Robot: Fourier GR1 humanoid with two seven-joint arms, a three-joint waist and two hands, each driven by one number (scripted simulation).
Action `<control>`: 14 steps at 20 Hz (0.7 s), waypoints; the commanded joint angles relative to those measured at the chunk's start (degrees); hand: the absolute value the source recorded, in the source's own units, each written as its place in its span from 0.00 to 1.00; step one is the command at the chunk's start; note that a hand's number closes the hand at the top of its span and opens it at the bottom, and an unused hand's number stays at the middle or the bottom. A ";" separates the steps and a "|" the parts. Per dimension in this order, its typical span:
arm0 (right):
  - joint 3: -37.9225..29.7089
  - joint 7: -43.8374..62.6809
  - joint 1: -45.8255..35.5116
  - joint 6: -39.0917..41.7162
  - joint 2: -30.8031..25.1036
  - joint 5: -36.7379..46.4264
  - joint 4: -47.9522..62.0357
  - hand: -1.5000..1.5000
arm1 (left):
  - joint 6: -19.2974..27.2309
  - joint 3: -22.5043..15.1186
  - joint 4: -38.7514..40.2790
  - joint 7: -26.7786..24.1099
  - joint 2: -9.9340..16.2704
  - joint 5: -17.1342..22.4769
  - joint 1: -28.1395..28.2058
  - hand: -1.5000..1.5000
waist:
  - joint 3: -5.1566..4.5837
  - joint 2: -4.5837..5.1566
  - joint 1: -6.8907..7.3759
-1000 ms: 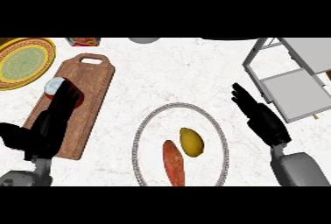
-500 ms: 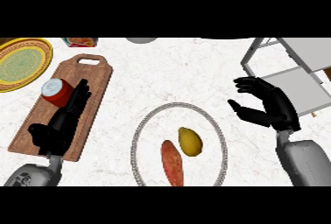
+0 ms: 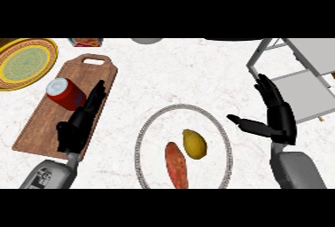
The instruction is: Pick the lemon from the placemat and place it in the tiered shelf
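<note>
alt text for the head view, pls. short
A lemon lies beside an orange-red vegetable on an oval placemat, both hands open and apart from it. The right hand is near the tiered shelf; the left hand rests over a cutting board holding a red can.

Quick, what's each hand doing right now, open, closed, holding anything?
Left hand: open, empty, over the cutting board.
Right hand: open, empty, right of the placemat.

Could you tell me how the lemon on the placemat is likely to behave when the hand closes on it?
The lemon looks oval and smooth, so it would probably roll if nudged sideways. It seems rigid, unlikely to deform. It lies close beside the sweet potato, which may get bumped by the open right hand.
</note>
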 commanded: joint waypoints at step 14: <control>14.93 37.56 -4.89 17.57 -16.66 10.82 -25.52 0.00 | -1.52 1.02 1.18 0.37 -2.13 -2.14 -0.07 0.50 | -0.15 -0.47 0.24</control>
